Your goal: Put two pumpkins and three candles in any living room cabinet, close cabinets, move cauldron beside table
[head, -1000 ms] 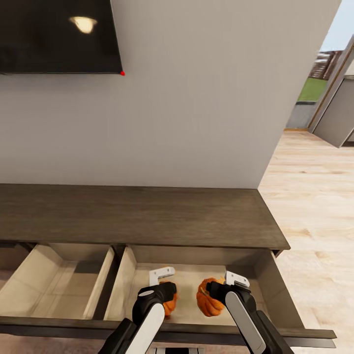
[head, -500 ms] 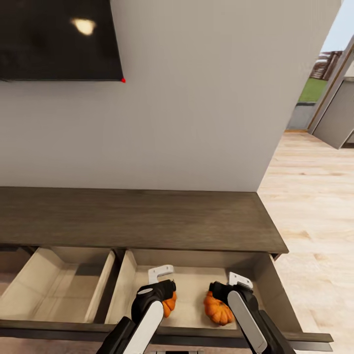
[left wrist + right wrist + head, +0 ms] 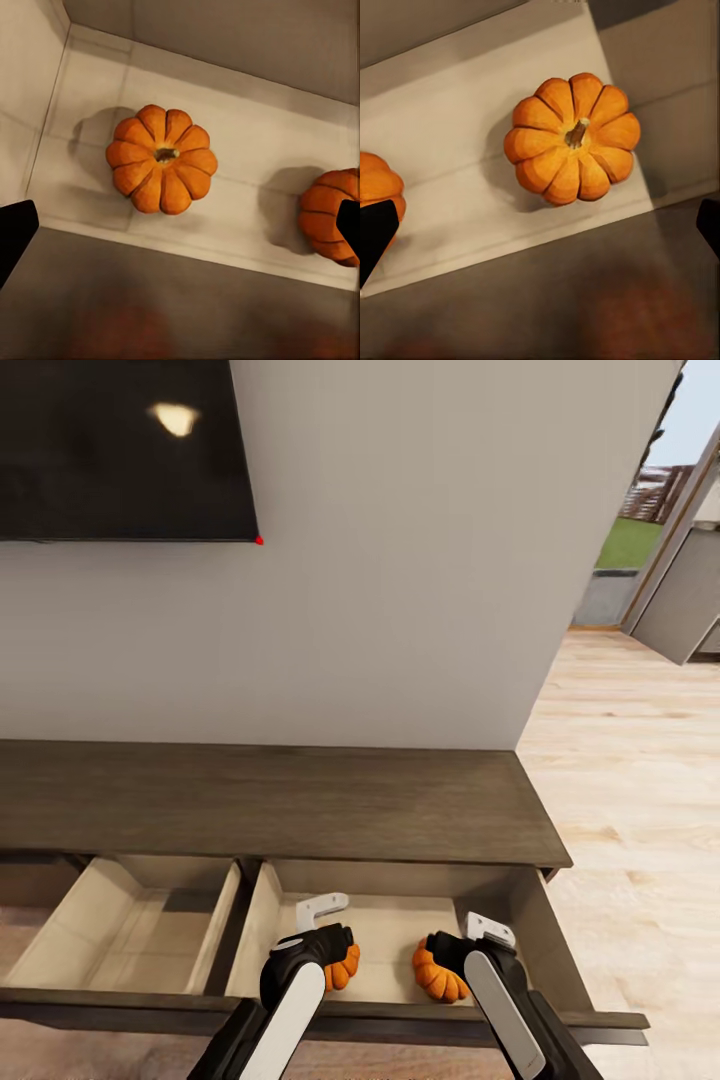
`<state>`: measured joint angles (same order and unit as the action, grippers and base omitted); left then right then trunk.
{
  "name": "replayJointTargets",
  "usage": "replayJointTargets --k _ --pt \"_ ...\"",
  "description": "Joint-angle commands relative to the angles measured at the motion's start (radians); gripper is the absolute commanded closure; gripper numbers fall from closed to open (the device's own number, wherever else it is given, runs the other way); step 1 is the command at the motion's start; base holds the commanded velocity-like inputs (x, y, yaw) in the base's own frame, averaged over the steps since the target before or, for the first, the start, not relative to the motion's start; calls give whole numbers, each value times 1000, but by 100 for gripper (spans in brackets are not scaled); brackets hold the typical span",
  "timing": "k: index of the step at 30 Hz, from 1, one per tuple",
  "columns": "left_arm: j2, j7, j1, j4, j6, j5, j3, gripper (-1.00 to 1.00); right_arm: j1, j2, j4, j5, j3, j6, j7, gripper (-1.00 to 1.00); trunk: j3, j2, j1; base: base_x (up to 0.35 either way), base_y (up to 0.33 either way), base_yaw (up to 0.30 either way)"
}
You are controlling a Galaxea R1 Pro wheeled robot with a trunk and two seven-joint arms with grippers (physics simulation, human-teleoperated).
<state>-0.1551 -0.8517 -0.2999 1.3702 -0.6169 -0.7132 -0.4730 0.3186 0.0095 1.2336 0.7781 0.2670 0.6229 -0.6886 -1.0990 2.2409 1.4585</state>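
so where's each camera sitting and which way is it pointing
Head view: high on the robot, facing forward and down at the cabinet and wall; both forearms show, left gripper and right gripper over the open drawer.
Left wrist view: looks down into the drawer at the left pumpkin; dark fingers at the edges.
Right wrist view: looks down at the right pumpkin; fingers at the edges.
Shared: both wrist views catch both pumpkins.
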Motion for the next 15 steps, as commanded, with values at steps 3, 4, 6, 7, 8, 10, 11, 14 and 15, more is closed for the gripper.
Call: replayJointTargets --k 3,4,6,7,8,10,11,14,15 --pt "0 -9 -1 1 -2 -8 -1 -100 -1 -1 1 7 1 0 -9 -100 9 -21 -12 -16 0 0" --pt "0 -9 -1 1 -2 -8 -1 -100 -1 -1 1 7 1 0 -9 -100 12 -28 -16 -4 0 0" --pt "0 -9 -1 1 -2 -8 -1 -100 -1 -1 1 7 0 0 -8 -100 18 -42 -23 -2 0 0" --pt "0 -9 -1 1 -2 -8 -1 -100 -1 -1 1 7 0 0 -8 -100 21 -49 -27 -18 0 0" --pt "0 -9 -1 1 -2 -8 -1 -100 -1 -1 1 7 0 0 -8 -100 24 -56 -31 -97 0 0" --pt "0 -9 -1 2 -2 -8 -1 -100 -1 0 1 7 0 0 -8 -100 31 -70 -39 -226 0 0" --pt "0 -9 -1 3 -1 -8 -1 -100 -1 0 1 7 0 0 -8 -100 34 -77 -43 -248 0 0" --pt "0 -9 -1 4 -2 -8 -1 -100 -1 0 1 8 0 0 -8 -100 43 -98 -54 -100 0 0" --pt "0 -9 -1 4 -2 -8 -1 -100 -1 0 1 7 0 0 -8 -100 46 -105 -58 -28 0 0"
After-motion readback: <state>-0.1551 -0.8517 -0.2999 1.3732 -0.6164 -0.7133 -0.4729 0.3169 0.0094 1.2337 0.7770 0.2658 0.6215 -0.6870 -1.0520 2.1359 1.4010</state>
